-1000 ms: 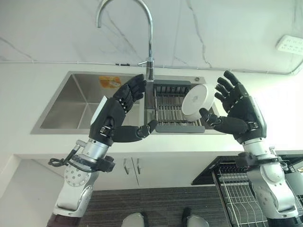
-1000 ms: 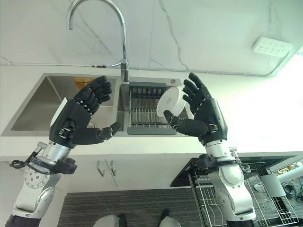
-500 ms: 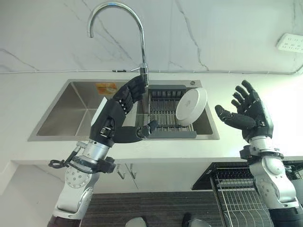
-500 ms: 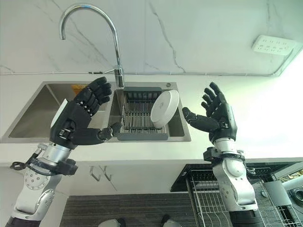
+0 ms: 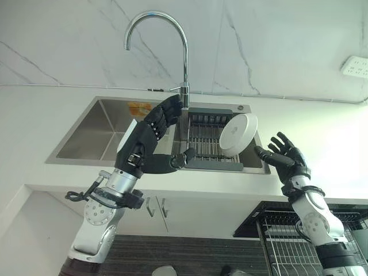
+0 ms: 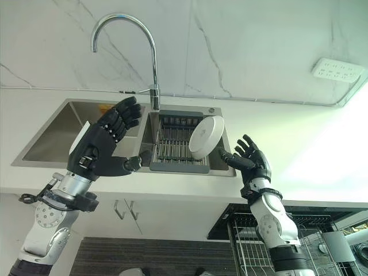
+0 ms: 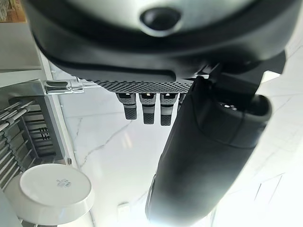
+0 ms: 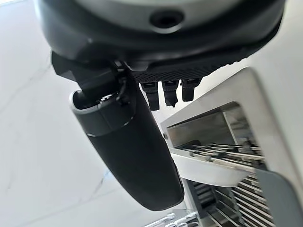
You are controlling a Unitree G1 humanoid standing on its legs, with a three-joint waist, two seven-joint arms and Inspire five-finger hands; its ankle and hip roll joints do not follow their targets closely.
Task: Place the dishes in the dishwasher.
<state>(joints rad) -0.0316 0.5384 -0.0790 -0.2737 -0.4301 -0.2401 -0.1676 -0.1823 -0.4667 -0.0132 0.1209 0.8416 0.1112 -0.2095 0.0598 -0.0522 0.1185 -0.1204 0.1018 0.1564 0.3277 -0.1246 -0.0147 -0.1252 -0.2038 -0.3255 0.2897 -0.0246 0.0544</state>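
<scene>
A white round dish (image 5: 237,134) leans upright in the dark drying rack (image 5: 204,135) set in the sink's right half. In the left wrist view the same dish (image 7: 53,192) shows bottom up beside the rack. My right hand (image 5: 286,161) is open, fingers spread, just right of the dish and a little below it, not touching. My left hand (image 5: 148,138) is open too, raised over the sink's middle, left of the rack, holding nothing. The dishwasher's wire basket (image 5: 293,241) is pulled out below the counter at the lower right.
A tall chrome faucet (image 5: 183,57) rises behind the sink (image 5: 95,135). The white counter (image 5: 46,109) runs along both sides under a marble wall. A wall socket (image 5: 356,66) sits at the far right. Cabinet doors (image 5: 155,210) hang under the counter.
My right hand has dropped lower and moved back from the dish's right side. The camera has shifted, so the whole scene moved. The left hand and the dish kept their places.
</scene>
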